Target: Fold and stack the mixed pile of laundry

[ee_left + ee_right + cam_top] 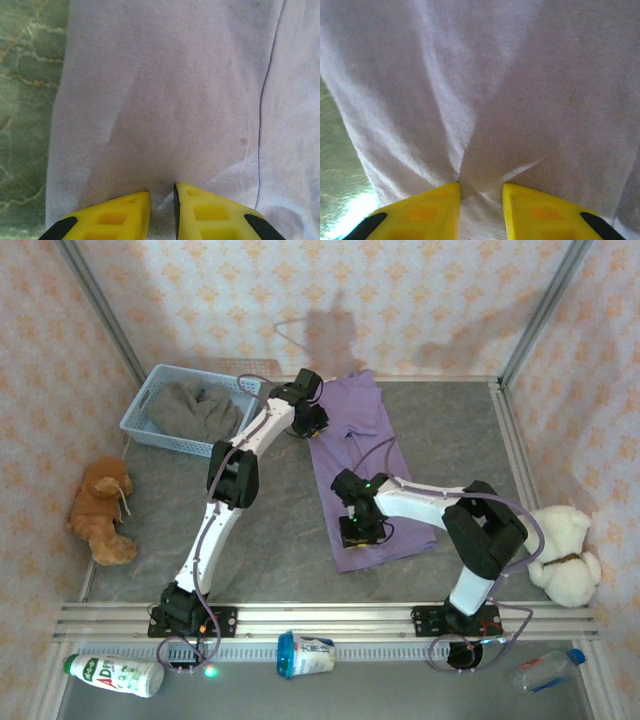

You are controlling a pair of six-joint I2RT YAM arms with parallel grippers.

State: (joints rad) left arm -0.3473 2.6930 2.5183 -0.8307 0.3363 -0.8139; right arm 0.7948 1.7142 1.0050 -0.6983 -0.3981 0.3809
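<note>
The lavender T-shirt lies as a long folded strip down the middle of the grey table. My left gripper is at the strip's far left edge. In the left wrist view that gripper is part open, with a small ridge of the purple cloth between its yellow fingers. My right gripper is over the strip's near end. In the right wrist view this gripper has bunched cloth between its fingers, and creases fan out from the tips. The grey top lies crumpled in the basket.
The light blue basket stands at the back left. A brown plush toy lies at the left wall and a cream one at the right. Two bottles and a cup lie along the near rail.
</note>
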